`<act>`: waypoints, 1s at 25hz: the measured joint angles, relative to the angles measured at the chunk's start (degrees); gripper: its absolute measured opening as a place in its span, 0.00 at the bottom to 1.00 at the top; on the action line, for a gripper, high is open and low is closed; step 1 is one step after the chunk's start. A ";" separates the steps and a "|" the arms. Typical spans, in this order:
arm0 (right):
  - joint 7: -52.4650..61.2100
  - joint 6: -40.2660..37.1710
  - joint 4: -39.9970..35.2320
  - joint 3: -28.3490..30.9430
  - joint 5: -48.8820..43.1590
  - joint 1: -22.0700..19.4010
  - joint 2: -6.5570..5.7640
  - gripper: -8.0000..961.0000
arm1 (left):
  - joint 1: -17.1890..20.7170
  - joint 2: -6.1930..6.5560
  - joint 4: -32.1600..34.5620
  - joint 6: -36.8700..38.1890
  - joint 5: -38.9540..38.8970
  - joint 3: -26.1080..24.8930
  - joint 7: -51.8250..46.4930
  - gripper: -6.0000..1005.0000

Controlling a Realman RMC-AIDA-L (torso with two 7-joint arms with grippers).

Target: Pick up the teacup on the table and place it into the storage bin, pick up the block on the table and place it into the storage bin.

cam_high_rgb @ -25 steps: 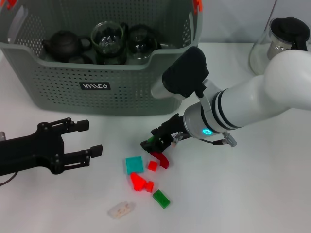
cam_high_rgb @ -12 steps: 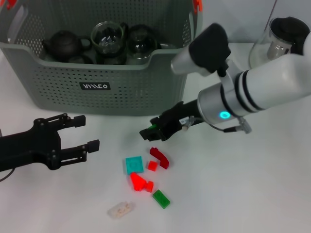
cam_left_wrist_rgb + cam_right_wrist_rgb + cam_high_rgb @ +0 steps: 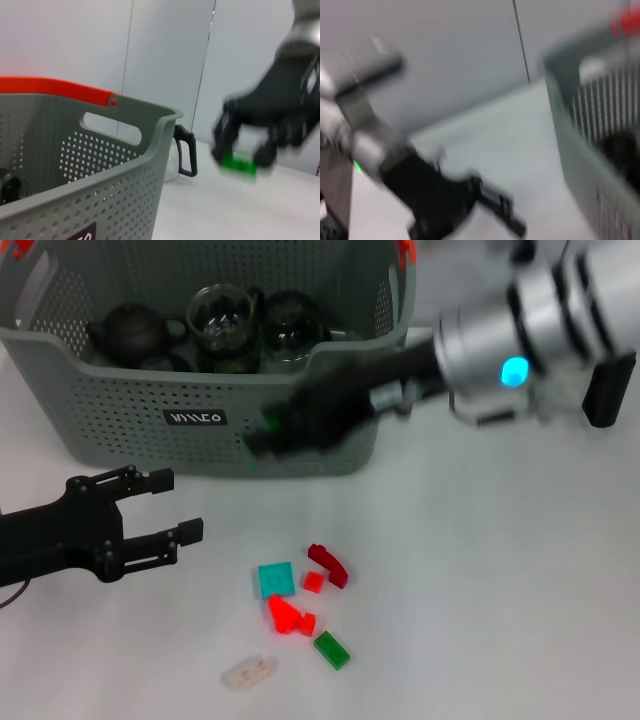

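Before storage bin [image 3: 120, 390] front: right pincer [image 3: 262, 437] clenched on green block [image 3: 239, 164]; left pincer [image 3: 160, 505] released.

Bright even light, soft shadows; right claw [image 3: 262, 438] motion-blurred throughout.
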 joint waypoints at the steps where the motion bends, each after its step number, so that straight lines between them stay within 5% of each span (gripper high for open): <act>1: -0.03 -0.84 -0.88 1.67 0.04 0.92 -0.01 0.45 | 0.00 0.00 0.00 0.03 -0.11 0.00 0.03 0.76; 7: -3.60 5.79 3.10 10.20 -3.78 8.92 -0.32 0.45 | -0.46 0.03 0.00 0.18 -0.20 0.00 0.09 0.76; 15: -10.53 28.37 20.64 9.38 -10.29 18.92 0.05 0.45 | -1.00 0.17 0.00 0.31 -0.22 0.08 0.06 0.76; 25: -11.49 32.58 23.22 7.95 -12.29 19.81 0.21 0.48 | -0.98 0.26 -0.40 0.31 -0.22 0.08 0.13 0.76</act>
